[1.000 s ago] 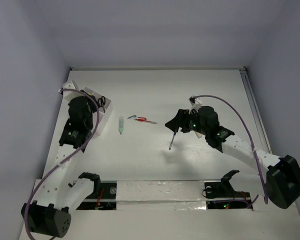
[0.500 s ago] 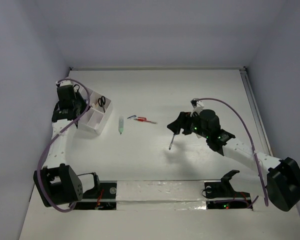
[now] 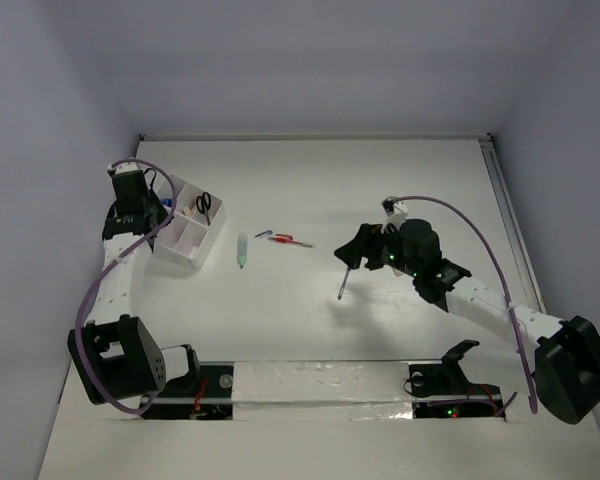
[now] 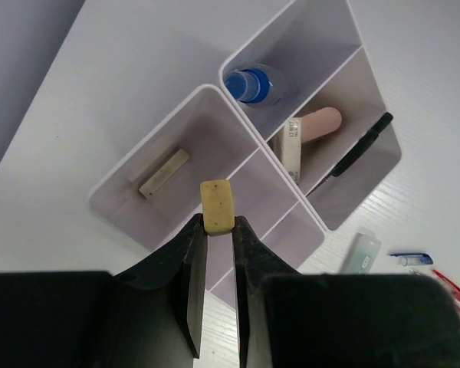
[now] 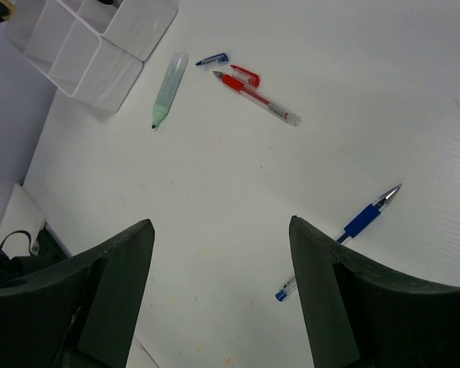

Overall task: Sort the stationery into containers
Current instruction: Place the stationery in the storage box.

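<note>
Tan eraser (image 4: 217,205) tight in left claw (image 4: 217,228) over organiser box (image 4: 184,126); right claw (image 5: 221,230) spread

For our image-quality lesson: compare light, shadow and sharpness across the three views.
Top external: soft, even light, the right arm throwing a faint shadow. Left wrist: tan eraser crisp, left tool an underexposed black mass. Right wrist: red pen sharp, right tool dark, no glare.

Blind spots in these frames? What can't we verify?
Left wrist: the left tool, gripping the tan eraser, hides the organiser's nearest compartments.
Left wrist: the red pen is cut off by the right edge.
Right wrist: the organiser is cropped by the top-left corner; contents unseen.
Top external: the scissors are too small to tell open from closed.
</note>
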Motion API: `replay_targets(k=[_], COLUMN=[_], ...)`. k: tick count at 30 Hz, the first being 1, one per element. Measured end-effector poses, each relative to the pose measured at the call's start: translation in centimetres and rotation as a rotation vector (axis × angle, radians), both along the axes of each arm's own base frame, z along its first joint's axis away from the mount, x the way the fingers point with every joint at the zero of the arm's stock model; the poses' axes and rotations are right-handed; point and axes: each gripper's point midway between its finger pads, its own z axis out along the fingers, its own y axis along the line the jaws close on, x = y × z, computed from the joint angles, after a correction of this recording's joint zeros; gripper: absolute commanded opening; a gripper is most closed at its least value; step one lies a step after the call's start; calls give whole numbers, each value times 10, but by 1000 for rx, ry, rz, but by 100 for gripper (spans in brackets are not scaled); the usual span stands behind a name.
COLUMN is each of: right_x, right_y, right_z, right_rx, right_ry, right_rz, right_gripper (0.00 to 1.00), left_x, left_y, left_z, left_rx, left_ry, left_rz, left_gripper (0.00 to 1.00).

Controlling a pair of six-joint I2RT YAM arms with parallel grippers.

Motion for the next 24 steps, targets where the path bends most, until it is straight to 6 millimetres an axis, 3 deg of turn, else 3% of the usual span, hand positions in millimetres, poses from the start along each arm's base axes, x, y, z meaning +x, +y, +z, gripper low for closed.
replay_targets(k=[8,16,24], right_x=[-3,-3,-3], right_y=[0,0,0], right_z=[-5,-5,-5], right_rx=[-3,-4,-3], right_ry=[11,12,11], right_rz=[8,9,9], right_gripper=[77,77,77], left_x=[-3,-5,-6], left_y=[14,25,28], left_z=[-10,-12,-14], left_rx=[49,90,104], left_ry=[44,62,72], left_rz=[55,102,115], left_gripper=[0,14,39])
